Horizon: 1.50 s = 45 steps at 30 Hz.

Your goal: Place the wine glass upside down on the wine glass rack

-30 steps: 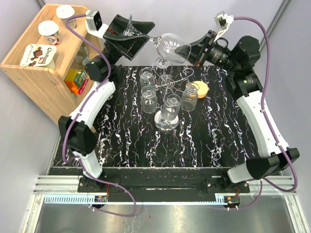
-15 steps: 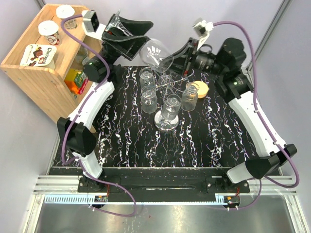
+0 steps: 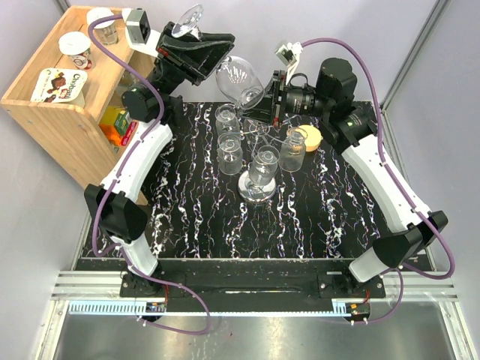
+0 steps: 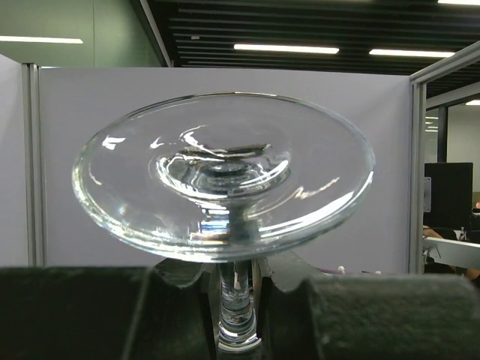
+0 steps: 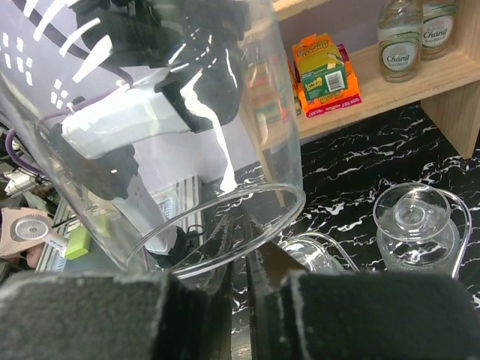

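The wine glass hangs in the air above the table's far edge, tilted, foot up at the left and bowl down at the right. My left gripper is shut on its stem, just under the round foot. My right gripper pinches the bowl's rim between nearly closed fingers. Below the bowl stands the chrome wine glass rack. About five upside-down glasses hang from its wire arms, and one such glass shows in the right wrist view.
A wooden shelf at the far left holds yogurt cups, an orange box and bottles. A yellow round lid lies right of the rack.
My left gripper has shut on the stem. The glass moved left and tipped so its foot rose, and the right arm followed leftward while holding the rim.
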### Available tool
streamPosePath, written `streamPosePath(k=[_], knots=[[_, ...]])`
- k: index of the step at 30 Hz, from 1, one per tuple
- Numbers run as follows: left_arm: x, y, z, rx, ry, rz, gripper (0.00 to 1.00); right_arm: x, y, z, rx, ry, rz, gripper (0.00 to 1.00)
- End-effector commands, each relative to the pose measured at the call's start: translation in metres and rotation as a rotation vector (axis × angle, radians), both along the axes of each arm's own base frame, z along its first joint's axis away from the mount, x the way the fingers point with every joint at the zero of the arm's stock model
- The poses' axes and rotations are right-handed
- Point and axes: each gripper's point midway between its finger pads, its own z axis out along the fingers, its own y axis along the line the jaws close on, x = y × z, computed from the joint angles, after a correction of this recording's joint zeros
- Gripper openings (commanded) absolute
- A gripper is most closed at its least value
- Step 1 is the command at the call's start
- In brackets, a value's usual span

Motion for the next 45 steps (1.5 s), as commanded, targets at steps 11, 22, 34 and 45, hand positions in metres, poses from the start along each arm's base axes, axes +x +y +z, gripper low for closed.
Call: streamPosePath(k=[11,22,34,45], knots=[[0.010,-0.014,-0.009,0.279,0.010,0.078,0.00,-0.019,-0.020,0.066,0.030,-0.251,-0.125,0.55],[-0.001,0.004,0.014,0.357,-0.058,0.207,0.00,-0.027,-0.049,0.093,-0.032,-0.422,-0.241,0.65],[-0.031,0.001,-0.005,0.508,-0.149,0.166,0.00,-0.032,-0.062,0.160,0.024,-0.624,-0.310,0.64],[-0.086,-0.022,-0.005,0.504,-0.211,0.005,0.00,-0.041,-0.050,0.149,0.055,-0.576,-0.217,0.63]])
